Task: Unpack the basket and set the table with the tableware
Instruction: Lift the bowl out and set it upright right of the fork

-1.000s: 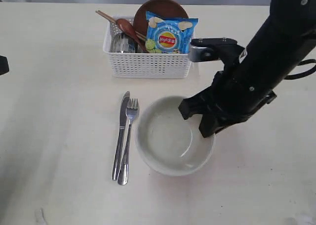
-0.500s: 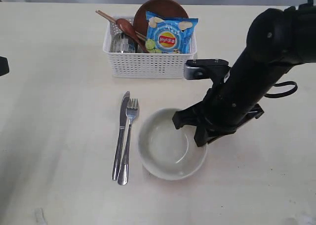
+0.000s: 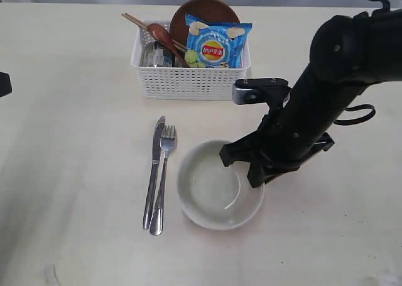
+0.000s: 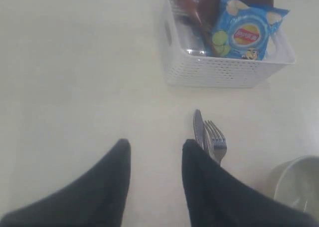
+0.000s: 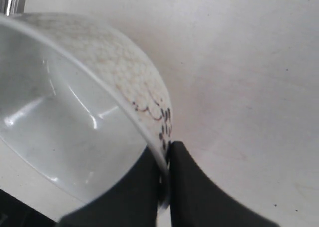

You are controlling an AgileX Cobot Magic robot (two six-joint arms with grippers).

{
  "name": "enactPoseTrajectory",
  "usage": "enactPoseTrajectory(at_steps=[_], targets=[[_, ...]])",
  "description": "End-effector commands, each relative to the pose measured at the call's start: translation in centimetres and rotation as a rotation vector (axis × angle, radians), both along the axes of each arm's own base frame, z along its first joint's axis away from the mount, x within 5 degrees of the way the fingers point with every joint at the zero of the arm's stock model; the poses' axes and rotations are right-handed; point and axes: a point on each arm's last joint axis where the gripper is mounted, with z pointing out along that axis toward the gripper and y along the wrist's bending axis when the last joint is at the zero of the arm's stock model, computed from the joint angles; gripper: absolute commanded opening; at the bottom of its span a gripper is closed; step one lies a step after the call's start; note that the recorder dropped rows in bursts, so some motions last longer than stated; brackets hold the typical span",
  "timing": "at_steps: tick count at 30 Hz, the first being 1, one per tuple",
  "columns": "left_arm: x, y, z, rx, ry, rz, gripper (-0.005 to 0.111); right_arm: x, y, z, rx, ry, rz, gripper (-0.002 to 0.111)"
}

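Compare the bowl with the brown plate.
The bowl is pale grey-green; the plate is brown. The bowl is out of the basket, its rim pinched by the right gripper; the plate stands on edge inside it, behind the chip bag. Both are round.

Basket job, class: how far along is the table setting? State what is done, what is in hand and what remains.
Done: knife and fork lie side by side on the table. In hand: the right pincer is shut on the rim of the bowl, beside the fork. Left: plate, wooden spoon and chopsticks sit in the basket with a chip bag; the left pincer is open, holding nothing.
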Motion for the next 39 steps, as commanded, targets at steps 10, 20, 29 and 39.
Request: enactPoseTrajectory(at_steps=[10, 20, 29, 39], targets=[[-0.1, 0.0, -0.2, 0.011, 0.011, -0.007, 0.034, 1.5, -2.3, 0.7, -0.159, 0.001, -0.085, 0.0], [-0.1, 0.0, -0.2, 0.012, 0.009, -0.008, 0.034, 1.9, -2.8, 0.9, -0.07, 0.04, -0.088, 0.0], [-0.1, 0.0, -0.2, 0.012, 0.009, -0.008, 0.034, 1.9, -2.9, 0.9, -0.076, 0.03, -0.078, 0.029], [-0.1, 0.0, -0.2, 0.012, 0.009, -0.008, 0.034, 2.3, -2.7, 1.2, -0.071, 0.005, -0.076, 0.043]])
